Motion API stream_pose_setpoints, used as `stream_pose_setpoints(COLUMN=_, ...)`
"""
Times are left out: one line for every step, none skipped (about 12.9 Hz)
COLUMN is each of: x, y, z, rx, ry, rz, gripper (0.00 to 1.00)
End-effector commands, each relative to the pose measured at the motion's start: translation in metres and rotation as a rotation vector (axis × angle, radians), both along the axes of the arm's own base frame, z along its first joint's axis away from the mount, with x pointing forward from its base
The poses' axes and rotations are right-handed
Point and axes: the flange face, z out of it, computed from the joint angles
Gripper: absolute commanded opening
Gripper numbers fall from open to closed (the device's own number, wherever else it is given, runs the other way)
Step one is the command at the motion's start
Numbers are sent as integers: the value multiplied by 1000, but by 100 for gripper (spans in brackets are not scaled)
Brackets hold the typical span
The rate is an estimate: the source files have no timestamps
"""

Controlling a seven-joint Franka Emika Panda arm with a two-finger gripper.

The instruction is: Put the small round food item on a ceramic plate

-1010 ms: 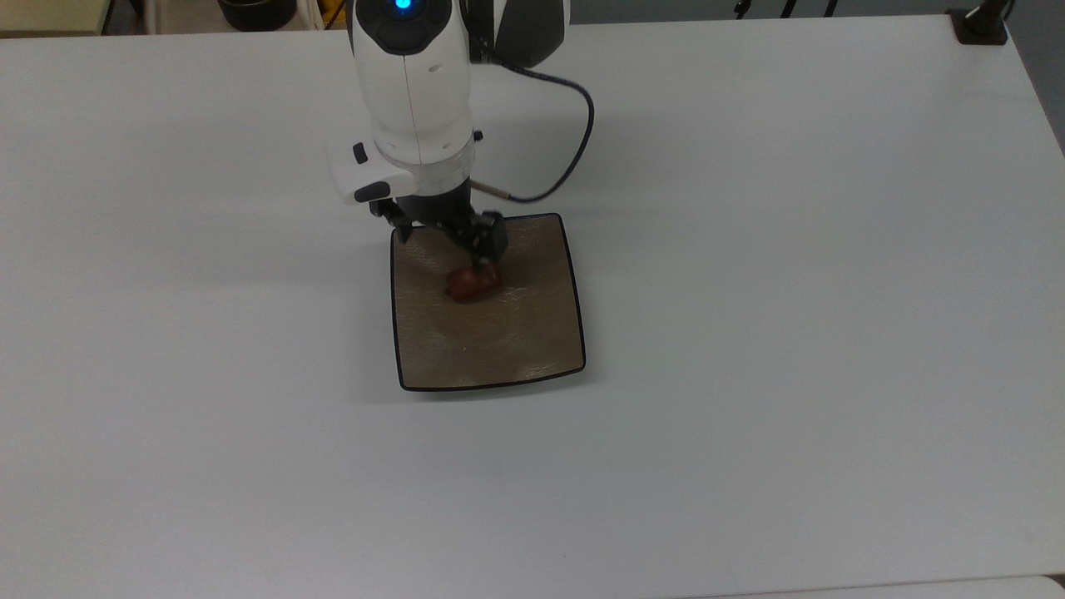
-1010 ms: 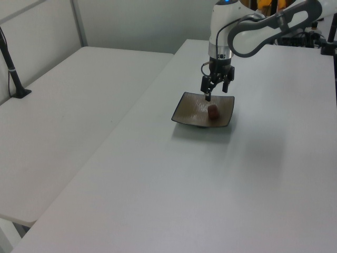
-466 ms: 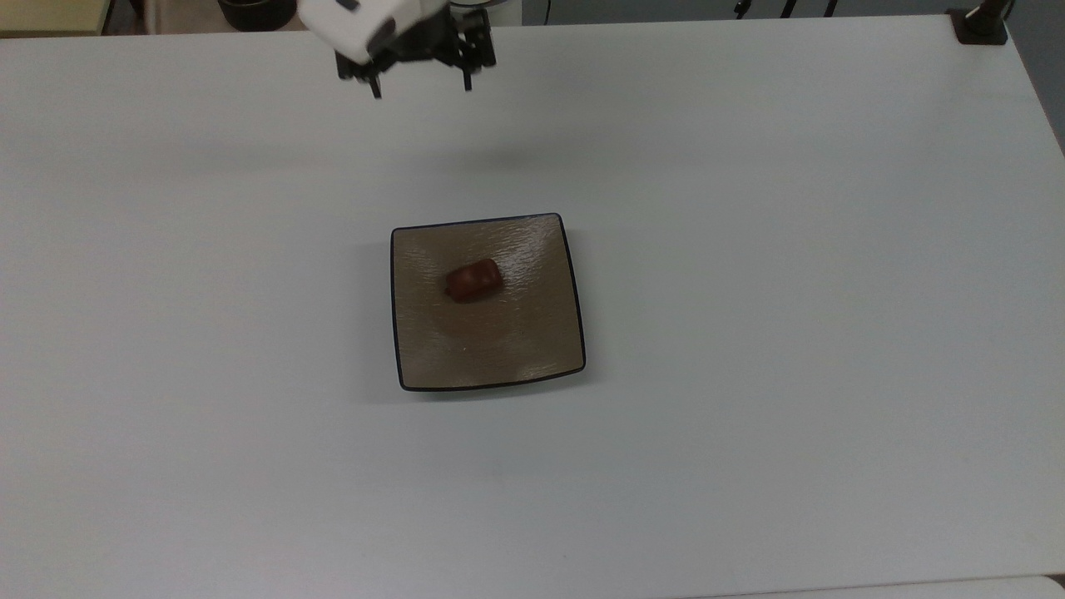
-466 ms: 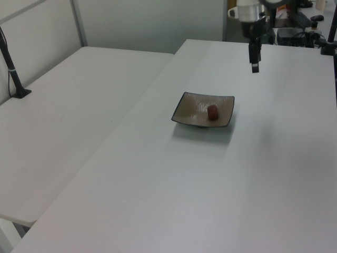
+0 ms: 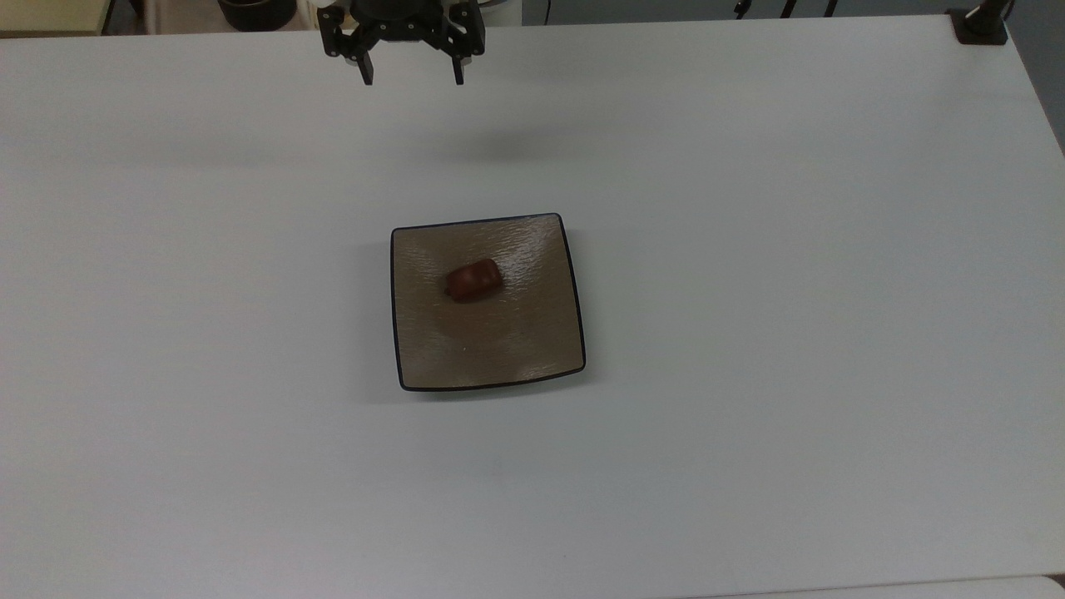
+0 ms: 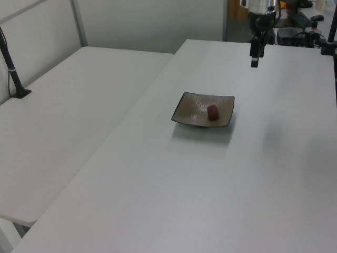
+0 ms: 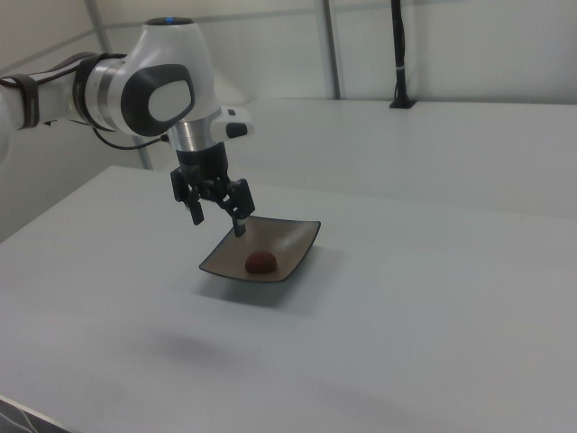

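now logged: my claw [image 5: 411,76] has lifted off and pulled back toward the top view's upper edge, fingers apart and empty, while the small round food item [image 5: 473,279] lies on the ceramic plate [image 5: 532,349], a little above centre in the top view; i judge the placing done. surroundings: bare white table [image 5: 790,249], black post [image 6: 11,63] on the neighbouring table, nothing obstructing.
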Motion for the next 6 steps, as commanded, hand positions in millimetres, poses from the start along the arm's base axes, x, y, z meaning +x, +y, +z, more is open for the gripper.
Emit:
stream_pose_setpoints(x=-3, y=3, z=-1, rx=8, ry=-19, rz=-15, gripper=100)
stream_pose_setpoints(x=-1, y=2, z=0, rx=8, ry=-36, rz=-17, gripper=100)
stream_pose_setpoints(x=1, y=1, z=2, rx=8, ry=-53, rz=-23, gripper=100)
stream_pose_setpoints(x=3, y=0, z=1, rx=10, ry=-60, rz=-25, gripper=100)
stream_pose_setpoints(x=4, y=-1, z=0, rx=9, ry=-60, rz=-31, gripper=100)
stream_pose_setpoints(x=3, y=0, z=1, rx=10, ry=-60, rz=-39, gripper=100)
